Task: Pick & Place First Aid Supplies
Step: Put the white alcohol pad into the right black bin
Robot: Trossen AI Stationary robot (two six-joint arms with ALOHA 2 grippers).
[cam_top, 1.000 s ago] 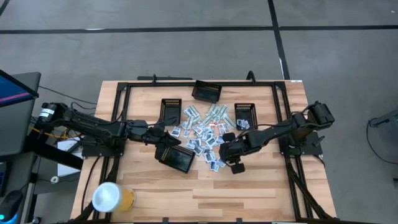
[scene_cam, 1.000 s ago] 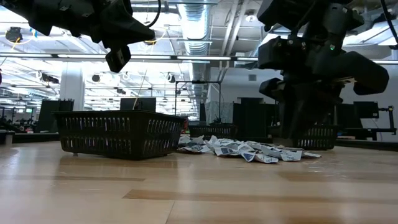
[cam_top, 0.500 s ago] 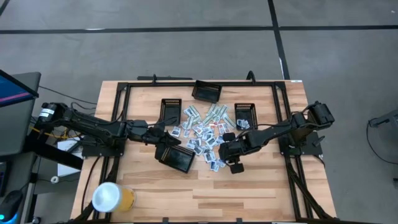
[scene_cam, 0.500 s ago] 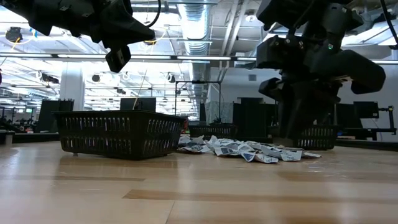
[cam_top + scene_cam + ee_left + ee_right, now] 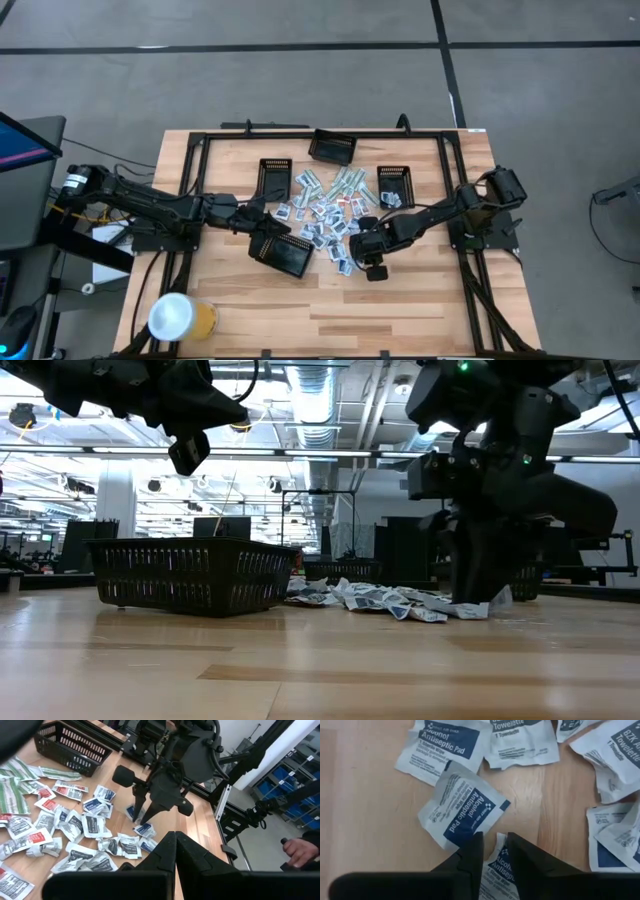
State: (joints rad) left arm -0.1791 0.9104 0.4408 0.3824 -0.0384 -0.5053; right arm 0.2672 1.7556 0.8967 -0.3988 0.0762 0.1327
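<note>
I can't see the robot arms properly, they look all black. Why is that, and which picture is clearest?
Low view: bright ceiling lights behind turn the right gripper and mesh basket into dark shapes. Right wrist view: sharpest, print on an alcohol pad packet reads clearly, with the fingers darkly shaded.

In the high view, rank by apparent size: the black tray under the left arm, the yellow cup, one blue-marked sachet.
1. Black tray, largest, though partly covered by the arm.
2. Yellow cup, somewhat smaller.
3. Blue-marked sachet, far the smallest.
</note>
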